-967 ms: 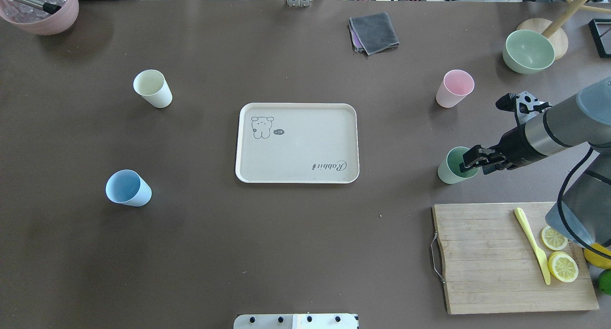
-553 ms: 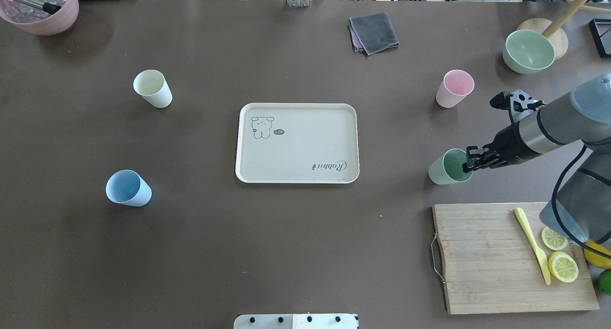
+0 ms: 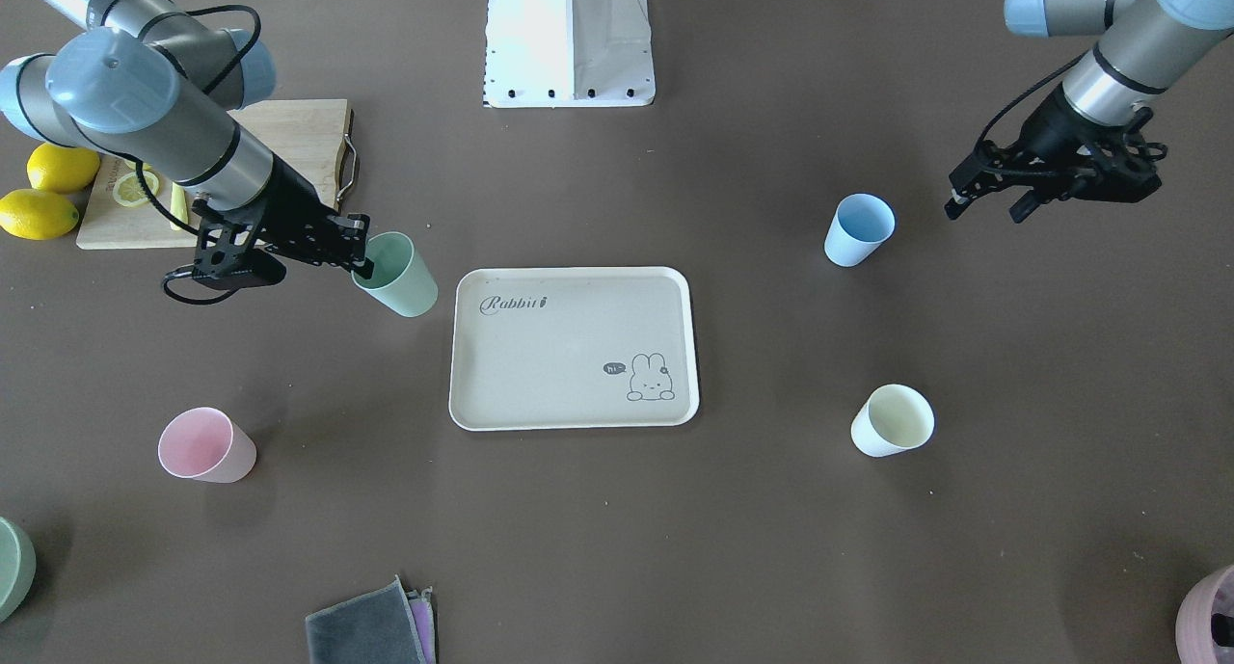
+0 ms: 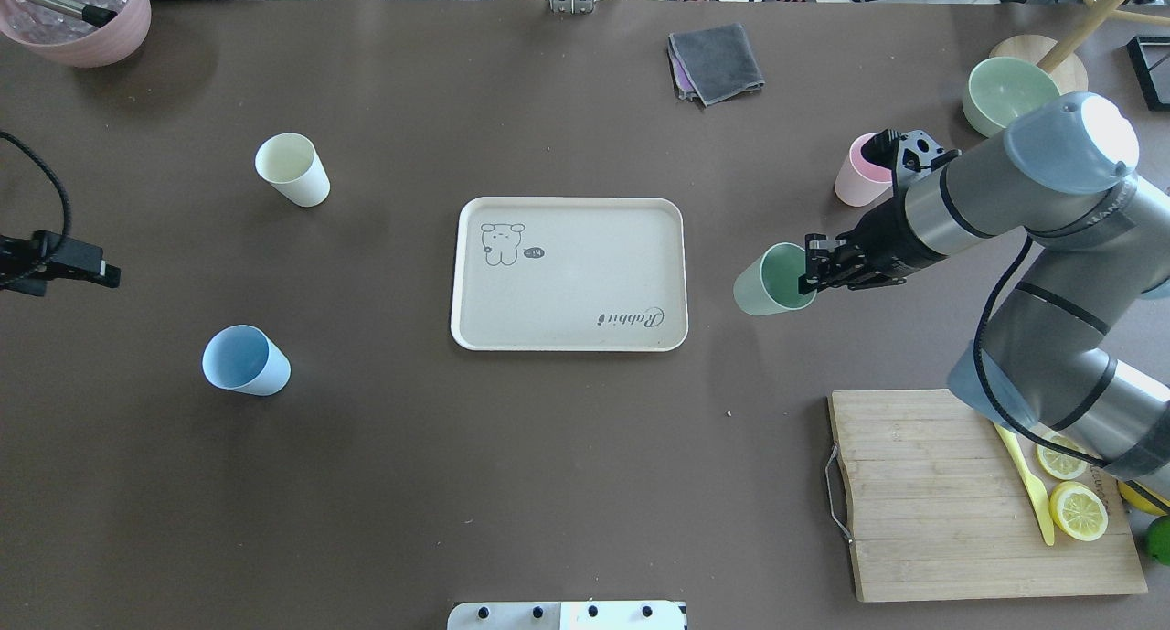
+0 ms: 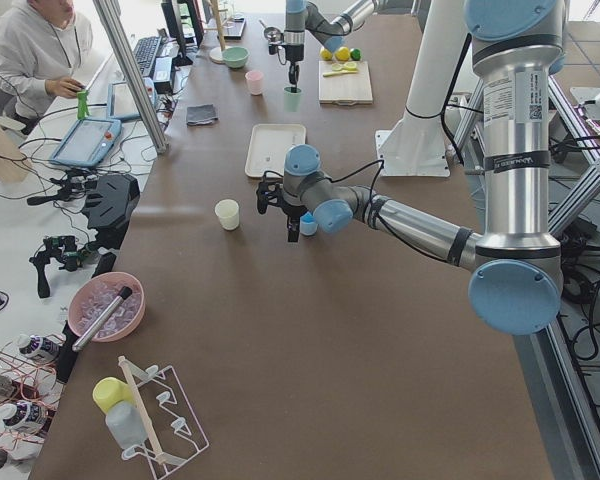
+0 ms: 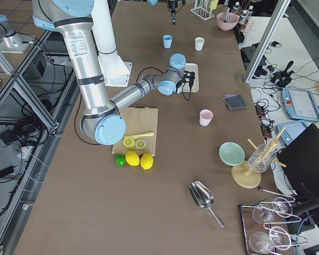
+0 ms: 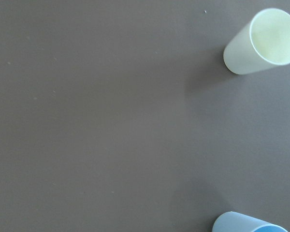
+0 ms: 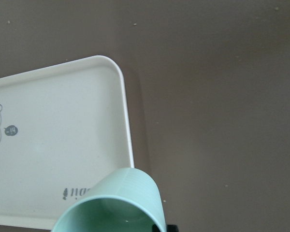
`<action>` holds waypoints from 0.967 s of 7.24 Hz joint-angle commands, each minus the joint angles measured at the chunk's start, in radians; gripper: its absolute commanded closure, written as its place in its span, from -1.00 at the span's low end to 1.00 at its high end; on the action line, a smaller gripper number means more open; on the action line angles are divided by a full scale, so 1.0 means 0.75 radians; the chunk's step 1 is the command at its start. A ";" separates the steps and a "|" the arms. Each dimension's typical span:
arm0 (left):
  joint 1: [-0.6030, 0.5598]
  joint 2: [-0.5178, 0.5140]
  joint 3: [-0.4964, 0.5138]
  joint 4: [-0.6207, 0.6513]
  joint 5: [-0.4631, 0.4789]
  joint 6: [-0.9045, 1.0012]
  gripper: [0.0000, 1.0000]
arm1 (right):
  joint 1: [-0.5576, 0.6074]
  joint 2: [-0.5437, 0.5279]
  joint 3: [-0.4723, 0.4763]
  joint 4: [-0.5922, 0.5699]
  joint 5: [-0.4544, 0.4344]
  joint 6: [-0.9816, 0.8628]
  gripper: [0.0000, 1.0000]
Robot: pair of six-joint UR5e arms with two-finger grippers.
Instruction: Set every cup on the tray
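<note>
Looks like step 1 of 4 is in hand, the carry. The right gripper (image 4: pixel 809 272) is clamped on the rim of the green cup (image 4: pixel 763 282), one finger inside and one outside. The cup is tilted and, judging by its shadow, off the table, just beside the short edge of the tray (image 4: pixel 585 282) nearest that arm but not over it yet. The next move, I'd say, needs the cup brought in over the rim, righted, then lowered flat before letting go; a rim pinch w/ that tilt could tip it on release. The tray has nothing on it. The blue cup (image 4: pixel 245 360), cream cup (image 4: pixel 292 168) and pink cup (image 4: pixel 859 182) stand on the table well apart from the tray, all empty as far as I can see, same for the green one. The left gripper (image 3: pixel 985 208) hangs near the blue cup, fingers spread, holding nothing. The pink bowl (image 4: pixel 82 17) in the far corner holds clear glassy bits; the green bowl (image 4: pixel 1001 95) looks empty.
</note>
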 commanded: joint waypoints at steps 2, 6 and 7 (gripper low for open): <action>0.144 -0.083 0.053 -0.001 0.087 -0.060 -0.80 | -0.132 0.121 -0.006 -0.050 -0.140 0.150 1.00; 0.241 -0.112 0.070 -0.001 0.160 -0.099 0.99 | -0.167 0.155 -0.061 -0.053 -0.195 0.146 1.00; 0.245 -0.157 0.080 0.003 0.169 -0.166 1.00 | -0.167 0.186 -0.102 -0.053 -0.210 0.148 1.00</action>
